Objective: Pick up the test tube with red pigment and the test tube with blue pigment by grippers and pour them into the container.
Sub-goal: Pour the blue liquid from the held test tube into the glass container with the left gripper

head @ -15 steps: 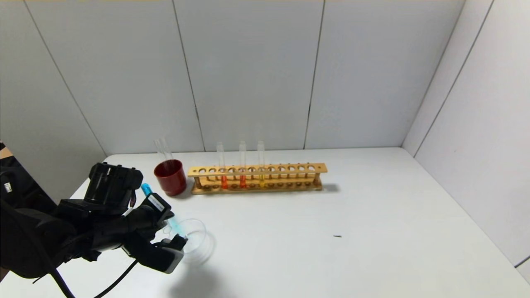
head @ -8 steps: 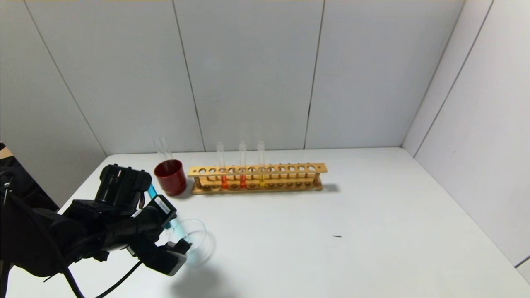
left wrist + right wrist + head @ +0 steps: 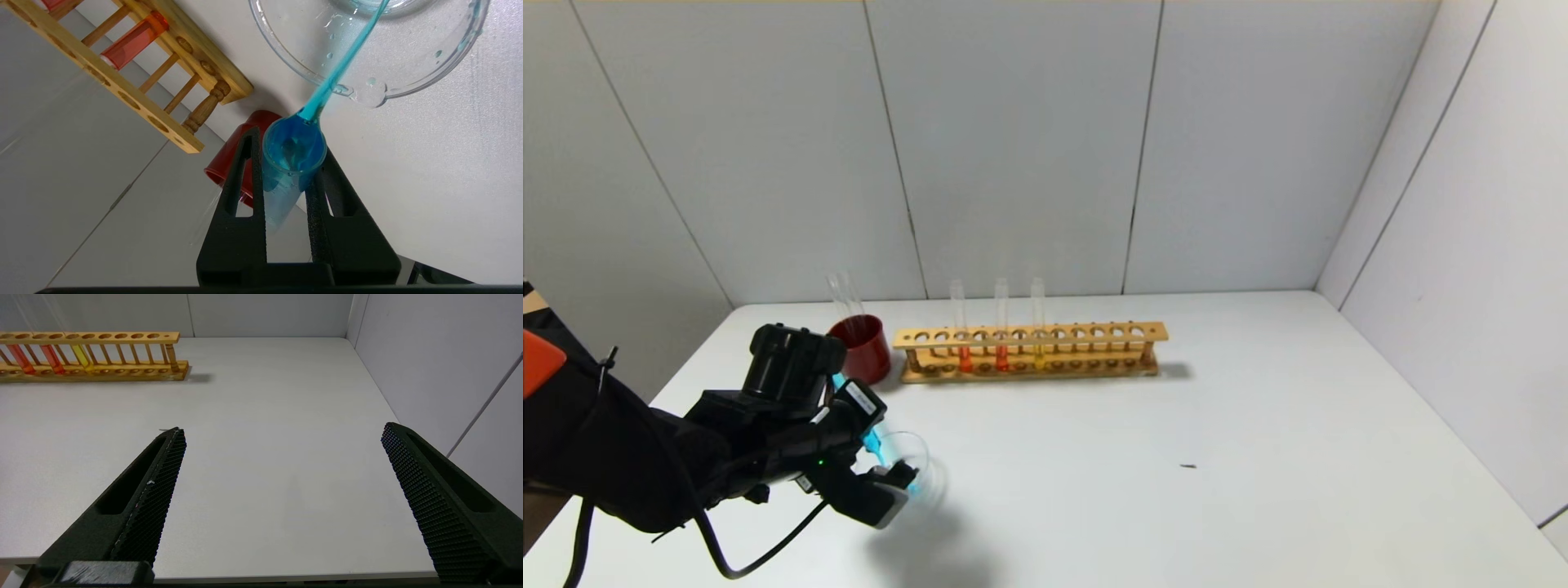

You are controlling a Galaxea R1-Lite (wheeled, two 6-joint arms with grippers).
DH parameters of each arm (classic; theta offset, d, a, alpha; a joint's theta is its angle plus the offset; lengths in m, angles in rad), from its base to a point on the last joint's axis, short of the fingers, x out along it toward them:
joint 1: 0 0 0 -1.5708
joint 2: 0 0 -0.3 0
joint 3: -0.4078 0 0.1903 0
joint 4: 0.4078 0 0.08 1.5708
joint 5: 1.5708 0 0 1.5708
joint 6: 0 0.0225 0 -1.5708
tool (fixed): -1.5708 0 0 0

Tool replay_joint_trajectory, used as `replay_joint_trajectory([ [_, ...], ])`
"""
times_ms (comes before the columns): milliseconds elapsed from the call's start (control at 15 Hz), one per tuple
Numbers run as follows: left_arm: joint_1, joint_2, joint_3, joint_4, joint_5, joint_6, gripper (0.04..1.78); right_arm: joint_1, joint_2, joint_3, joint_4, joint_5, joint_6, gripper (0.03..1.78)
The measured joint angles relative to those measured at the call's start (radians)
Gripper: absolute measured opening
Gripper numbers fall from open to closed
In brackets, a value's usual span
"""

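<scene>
the test tube with blue pigment [image 3: 292, 157] is tipped mouth-down over the container [image 3: 412, 77], pinched between the jaws of the left gripper [image 3: 286, 163]. the left wrist view shows what the head view only hints at: a thin teal stream running from the tube's lip into the dish, with droplets on the glass. from the head view the container [image 3: 923, 465] sits on the desk [image 3: 1176, 490] near the front left, the left gripper [image 3: 882, 457] over it. behind stand the red cup [image 3: 864, 347] and the wooden rack [image 3: 1029, 351], where the test tube with red pigment [image 3: 965, 355] is upright. only the right wrist view shows the right gripper [image 3: 282, 457], jaws spread wide over bare desk.
</scene>
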Motion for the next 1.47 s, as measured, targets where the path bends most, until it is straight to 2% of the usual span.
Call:
replay_joint_trajectory([
  [333,0.000,0.020,-0.009,-0.003,0.008,0.000,0.33,0.000,0.000,0.000,0.000,0.000,0.000,1.75],
  [533,0.000,0.031,-0.033,-0.012,0.044,-0.001,0.33,0.000,0.000,0.000,0.000,0.000,0.000,1.75],
  [1000,-0.014,0.041,-0.049,-0.009,0.048,0.008,0.33,0.000,0.000,0.000,0.000,0.000,0.000,1.75],
  [1467,-0.027,0.010,-0.051,-0.005,0.049,0.159,0.33,0.000,0.000,0.000,0.000,0.000,0.000,1.75],
])
